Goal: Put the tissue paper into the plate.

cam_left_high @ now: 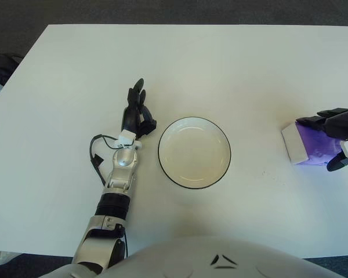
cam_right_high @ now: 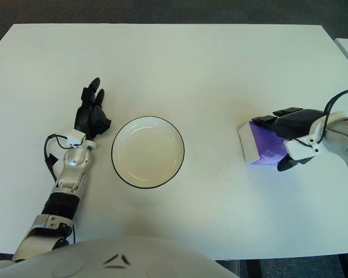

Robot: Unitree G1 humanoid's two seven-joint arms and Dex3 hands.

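White desk (cam_right_high: 180,63) over dark carpeted floor (cam_right_high: 162,10); the robot's pale torso filled the bottom edge of both views.

Tissue paper (cam_right_high: 261,143): a purple pack with a white end face, lay flat on the desk near its right edge, well apart from the plate. The white end pointed toward the plate.

Right hand (cam_right_high: 290,142): sat over the right portion of the pack. Two dark fingers (cam_right_high: 278,114) reached across the pack's far edge, and the thumb curved in at the near right corner. The fingers bracketed the pack, wide open around it. Whether they were pressing on it firmly could not be told; the pack was on the desk, not lifted.

Plate (cam_right_high: 117,145): white, round, with a thin black rim, near the desk's centre. Nothing lay in it.

Left hand (cam_right_high: 91,113): showed just left of the plate, forearm stretched along the desk, fingers extended forward and loosely together, holding nothing.
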